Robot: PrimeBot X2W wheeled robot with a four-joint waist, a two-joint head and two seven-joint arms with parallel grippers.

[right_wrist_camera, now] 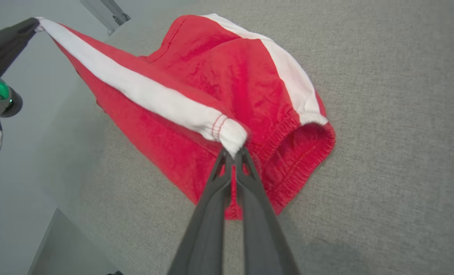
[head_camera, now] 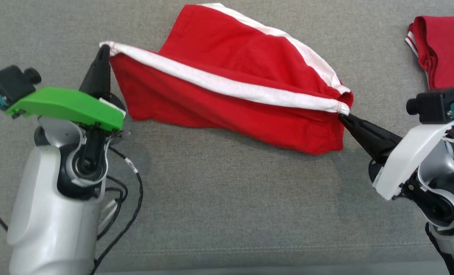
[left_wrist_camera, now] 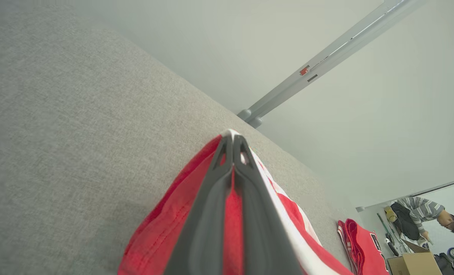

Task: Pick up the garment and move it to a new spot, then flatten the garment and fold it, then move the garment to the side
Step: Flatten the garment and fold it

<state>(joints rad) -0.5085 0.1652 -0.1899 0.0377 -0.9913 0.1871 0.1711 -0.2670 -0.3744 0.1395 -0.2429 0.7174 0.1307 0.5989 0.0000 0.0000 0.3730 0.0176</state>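
Garment (head_camera: pixel 227 107) — red, white-striped — between left end effector (head_camera: pixel 104 47) and right end effector (head_camera: pixel 342 116)

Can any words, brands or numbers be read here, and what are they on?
None can be read.
Red and dark stickers on the grey beam: too small.
Dark patch on the folded red garment: blurred.
White tag on the black cable: too small.

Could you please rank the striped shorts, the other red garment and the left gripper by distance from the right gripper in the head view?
1. striped shorts: held in the right gripper.
2. other red garment: upper right.
3. left gripper: far left.
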